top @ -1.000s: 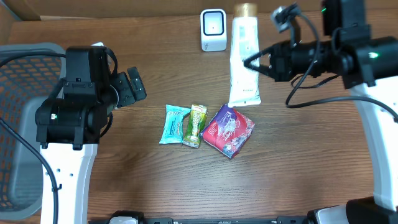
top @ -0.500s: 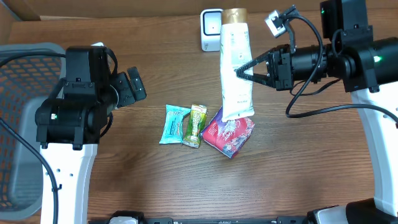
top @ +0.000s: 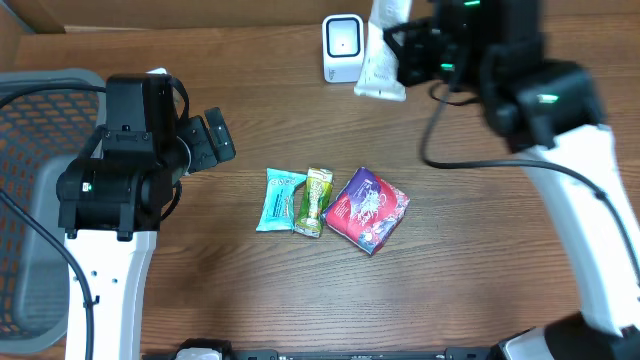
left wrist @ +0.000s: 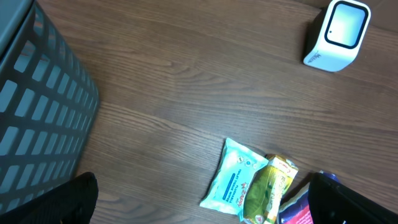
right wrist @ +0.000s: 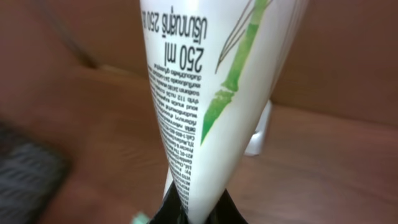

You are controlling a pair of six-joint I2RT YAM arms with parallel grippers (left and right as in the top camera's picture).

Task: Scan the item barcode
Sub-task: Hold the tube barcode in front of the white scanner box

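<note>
A white tube [top: 380, 58] with a green bamboo print [right wrist: 205, 93] is off the table at the back. It hangs just right of the small white scanner [top: 343, 47]. My right gripper [top: 398, 48] is shut on the tube's body, and small black print on the tube faces the wrist camera. A corner of the scanner [right wrist: 260, 134] shows behind the tube. My left gripper [top: 210, 140] hovers at the left, open and empty [left wrist: 202, 186]. Its view takes in the scanner [left wrist: 339, 34] at the far right.
A teal packet [top: 281, 199], a green packet [top: 317, 201] and a purple packet [top: 368, 209] lie side by side mid-table. A grey mesh basket [top: 40, 200] stands at the left edge, beside the left arm.
The right arm lifted the tube off the table and swung it back and left until it hangs beside the scanner. The left arm has not moved.
</note>
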